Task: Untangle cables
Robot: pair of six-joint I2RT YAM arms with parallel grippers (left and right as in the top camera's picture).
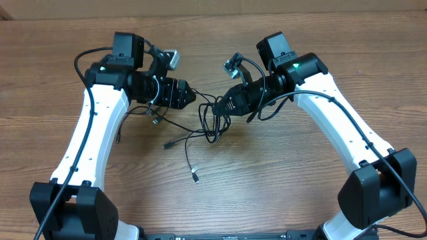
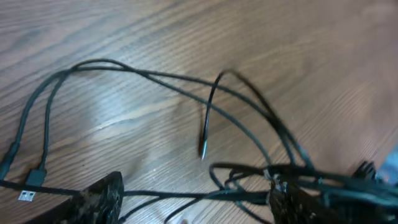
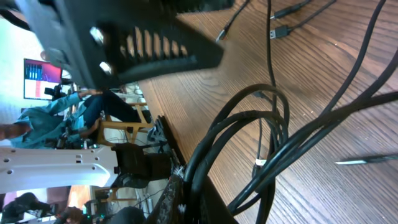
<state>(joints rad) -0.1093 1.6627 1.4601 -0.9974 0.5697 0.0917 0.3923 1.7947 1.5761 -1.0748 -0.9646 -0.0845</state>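
Note:
The thin black cables [image 1: 215, 125] lie in a tangled bunch at the table's middle, with loose ends trailing toward the front [image 1: 195, 177] and left [image 1: 168, 144]. My right gripper [image 1: 225, 105] is at the bunch's top right. In the right wrist view it [image 3: 194, 190] is shut on several strands of the cables [image 3: 249, 118], which loop out over the wood. My left gripper [image 1: 191, 95] is just left of the bunch. In the left wrist view its fingers [image 2: 193, 205] stand wide apart, with cable strands [image 2: 155, 76] running between and beyond them. A silvery plug [image 2: 27, 195] lies at the left.
The wooden table [image 1: 300, 180] carries both arms' white links and black bases at the front corners. Thicker black robot cables run along each arm [image 1: 347, 117]. The left arm's black gripper [image 3: 143, 43] fills the top of the right wrist view.

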